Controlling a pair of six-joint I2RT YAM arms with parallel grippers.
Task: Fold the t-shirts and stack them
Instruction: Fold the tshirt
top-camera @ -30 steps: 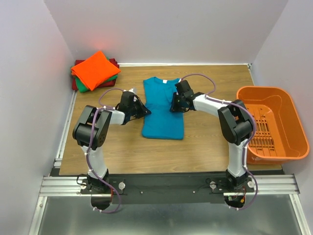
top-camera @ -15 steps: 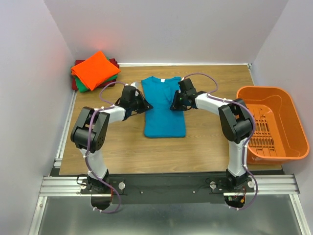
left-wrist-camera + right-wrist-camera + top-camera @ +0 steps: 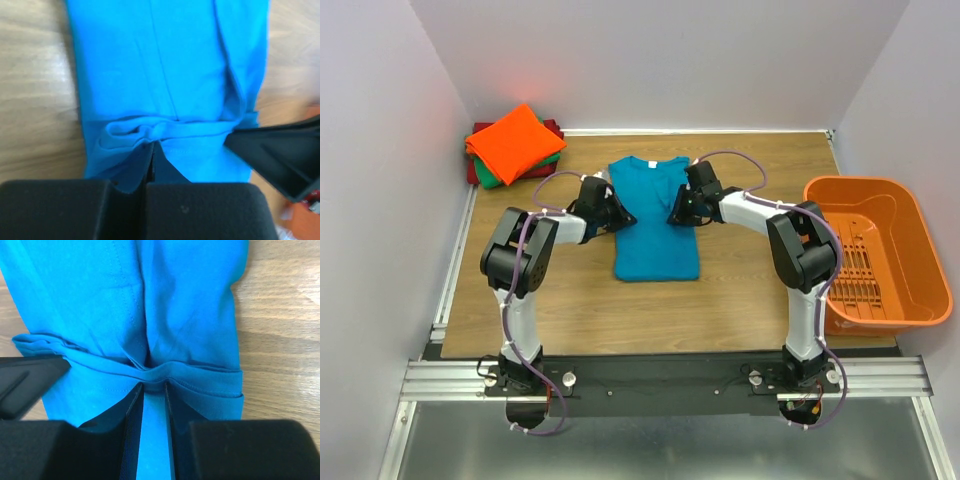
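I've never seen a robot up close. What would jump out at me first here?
A teal-blue cloth t-shirt lies flat mid-table, the left hand and right hand each pinching one side of it. A pile of folded shirts, bright orange on top, sits in the far left corner, and an orange plastic slotted basket stands at the right edge.

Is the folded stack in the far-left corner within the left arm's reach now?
Probably: only bare table lies between the stack and the left gripper. But that gripper is shut on the teal t-shirt, so it must release first.
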